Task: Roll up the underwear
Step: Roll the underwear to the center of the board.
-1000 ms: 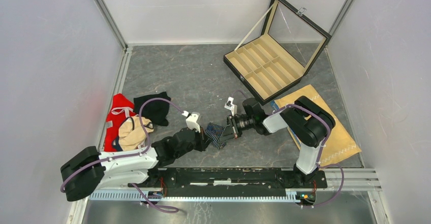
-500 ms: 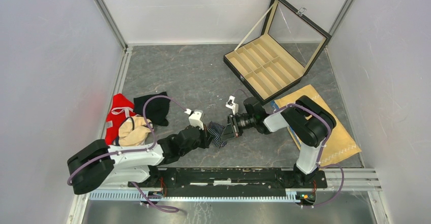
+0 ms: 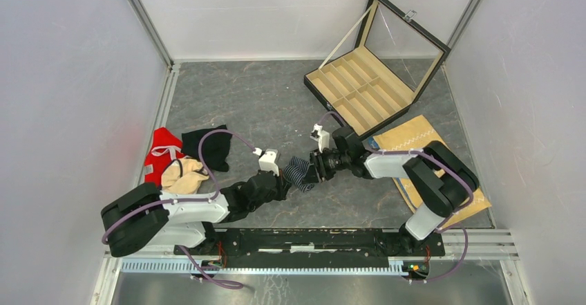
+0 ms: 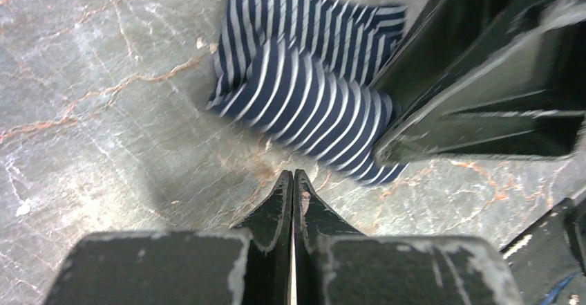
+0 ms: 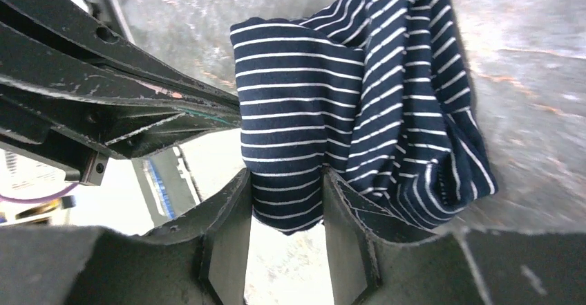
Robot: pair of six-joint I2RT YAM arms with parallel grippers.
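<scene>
Soft navy briefs, thin pale stripes, bunched on veined grey table; right gripper half-parted around a fold, grip unclear; left gripper pinched flat, empty, just beside

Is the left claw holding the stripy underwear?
No. In the left wrist view, the left gripper is shut with nothing between its fingers, and the striped underwear lies just past its tips.
</scene>
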